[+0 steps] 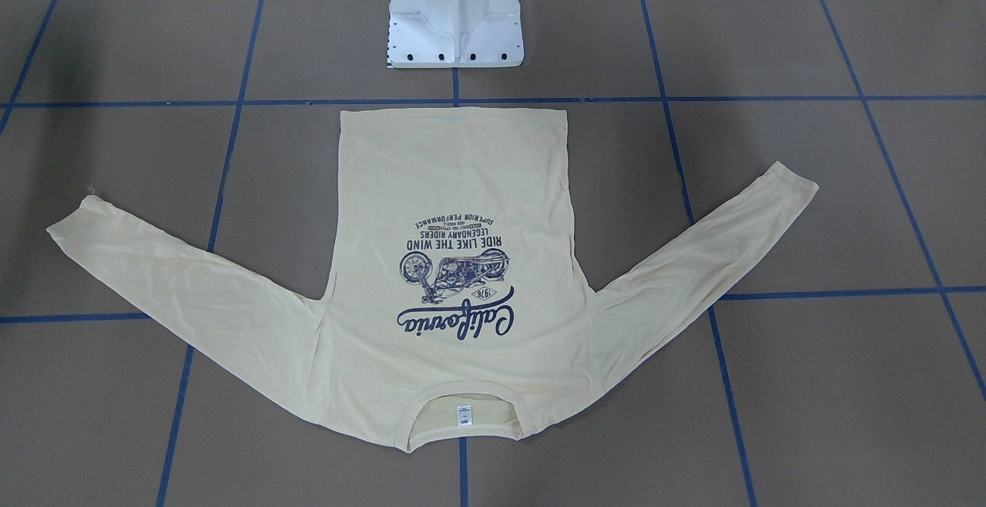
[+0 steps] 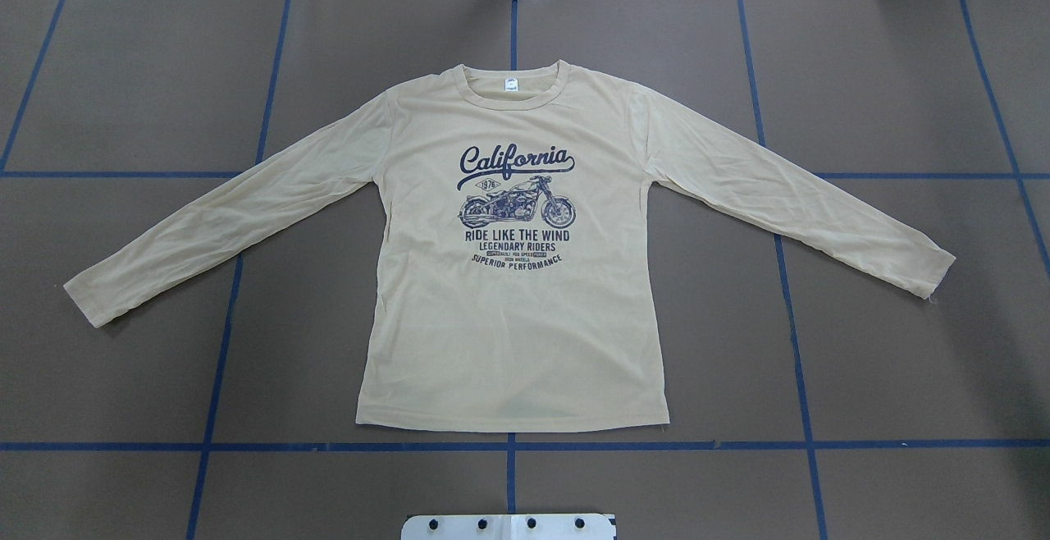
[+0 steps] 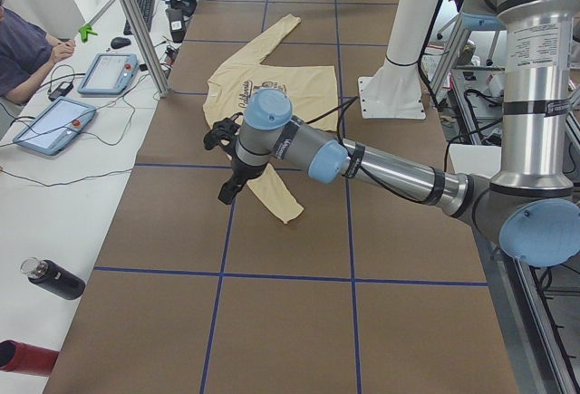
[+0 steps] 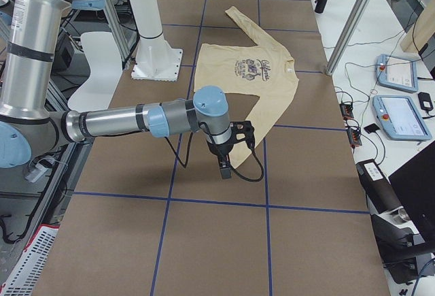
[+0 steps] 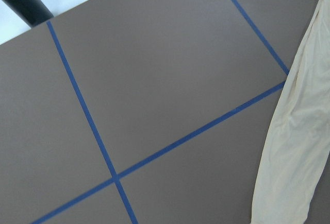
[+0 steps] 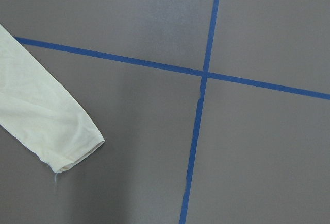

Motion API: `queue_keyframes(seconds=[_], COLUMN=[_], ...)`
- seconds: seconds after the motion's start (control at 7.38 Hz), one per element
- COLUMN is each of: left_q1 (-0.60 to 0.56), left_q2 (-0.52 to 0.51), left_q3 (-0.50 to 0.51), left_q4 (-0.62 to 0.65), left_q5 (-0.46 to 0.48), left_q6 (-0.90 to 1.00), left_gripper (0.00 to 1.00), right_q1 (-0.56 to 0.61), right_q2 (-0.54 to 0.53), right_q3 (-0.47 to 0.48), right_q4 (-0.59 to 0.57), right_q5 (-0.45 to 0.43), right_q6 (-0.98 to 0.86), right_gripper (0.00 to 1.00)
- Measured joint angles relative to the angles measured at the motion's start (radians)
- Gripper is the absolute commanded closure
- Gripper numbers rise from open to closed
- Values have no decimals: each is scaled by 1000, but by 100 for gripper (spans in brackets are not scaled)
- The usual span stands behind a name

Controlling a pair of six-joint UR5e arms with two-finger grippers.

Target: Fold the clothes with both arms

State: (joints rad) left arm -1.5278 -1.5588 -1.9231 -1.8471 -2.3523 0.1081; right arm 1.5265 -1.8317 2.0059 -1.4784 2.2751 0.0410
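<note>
The cream-yellow long-sleeved T-shirt (image 2: 509,318) lies flat and print up on the brown table, both sleeves spread out and down; it also shows in the front view (image 1: 454,183). The neck tag (image 2: 511,86) points away from the robot. My left gripper (image 3: 225,190) hangs over the table beside the near sleeve (image 3: 272,197); its wrist view shows that sleeve (image 5: 294,147). My right gripper (image 4: 224,165) hangs beside the other sleeve's cuff (image 6: 67,154). Both grippers show only in the side views, and both are open.
The white pedestal base (image 1: 454,21) stands behind the shirt's hem. Blue tape lines (image 2: 509,446) grid the table. Touch panels (image 3: 54,122) and a black bottle (image 3: 54,279) lie on the white side bench, past a metal post (image 3: 136,23).
</note>
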Motion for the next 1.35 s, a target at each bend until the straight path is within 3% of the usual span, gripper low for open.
queue_keyframes(seconds=[0.14, 0.41, 0.81, 0.95, 1.35], left_q1=[0, 0, 0, 0, 0], left_q2=[-23, -44, -41, -37, -29], left_q3=[7, 7, 0, -2, -3], left_q4=[-31, -58, -65, -67, -71], left_q5=[1, -3, -8, -13, -17], left_q6=[0, 2, 4, 4, 4], left_gripper=[0, 0, 0, 0, 0], right_q1=[1, -4, -133, -199, -501], right_q2=[-9, -60, -95, -104, -103], right_q3=[-2, -49, -138, -155, -183], right_q4=[30, 257, 558, 654, 822], right_q5=[9, 22, 6, -36, -312], right_q6=[-5, 60, 432, 563, 889], right_gripper=[0, 0, 1, 1, 4])
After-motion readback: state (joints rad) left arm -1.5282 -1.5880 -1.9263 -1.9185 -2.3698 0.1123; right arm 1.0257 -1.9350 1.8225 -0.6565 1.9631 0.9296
